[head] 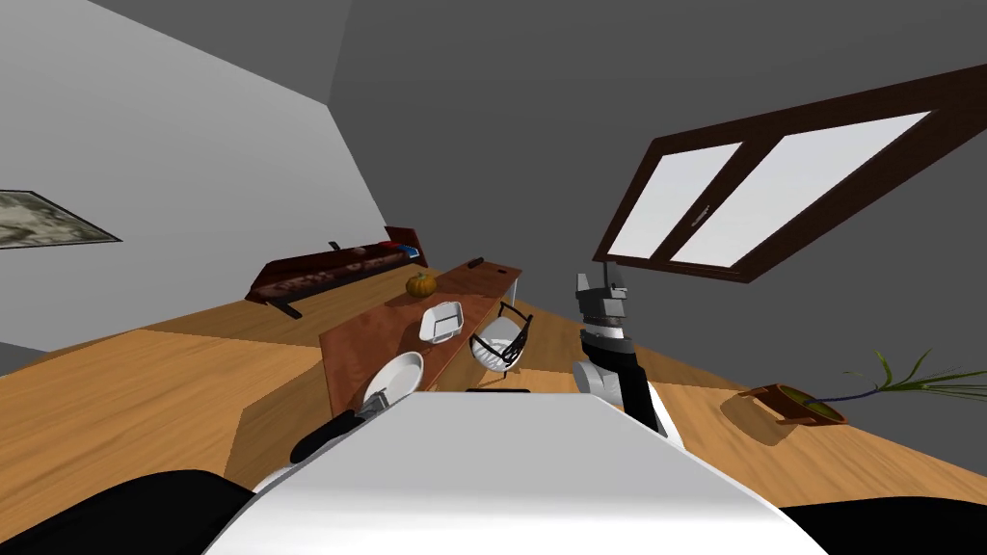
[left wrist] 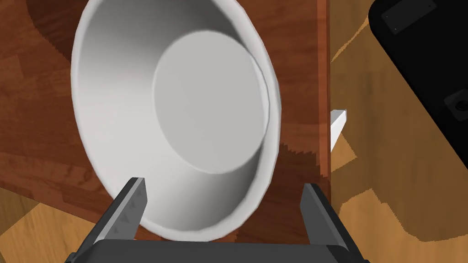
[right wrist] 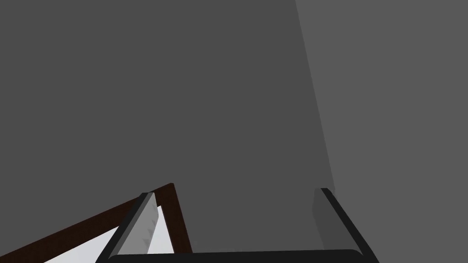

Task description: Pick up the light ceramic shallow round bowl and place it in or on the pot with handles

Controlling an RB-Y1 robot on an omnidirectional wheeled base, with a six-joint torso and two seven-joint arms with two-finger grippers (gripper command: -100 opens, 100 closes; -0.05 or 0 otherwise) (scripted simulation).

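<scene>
Directly ahead of the left gripper (left wrist: pixel 224 182), the white shallow round bowl (left wrist: pixel 173 118) sits upright on the brown wooden table (left wrist: pixel 36 114), mouth upward, close to one table edge. Being round, it has no long axis. Its interior is plain white with a flat circular floor. The fingers (left wrist: pixel 130 210) stand wide apart, one overlapping the bowl's near rim, the other beside the bowl over the wood; nothing is gripped. Further along the table are the white pot with handles (head: pixel 441 322), contents indiscernible, then an orange pumpkin (head: pixel 420 284). A black wire chair (head: pixel 501 342) stands beside the table. Right gripper (head: pixel 600 281): raised, fingers apart, holding nothing.
</scene>
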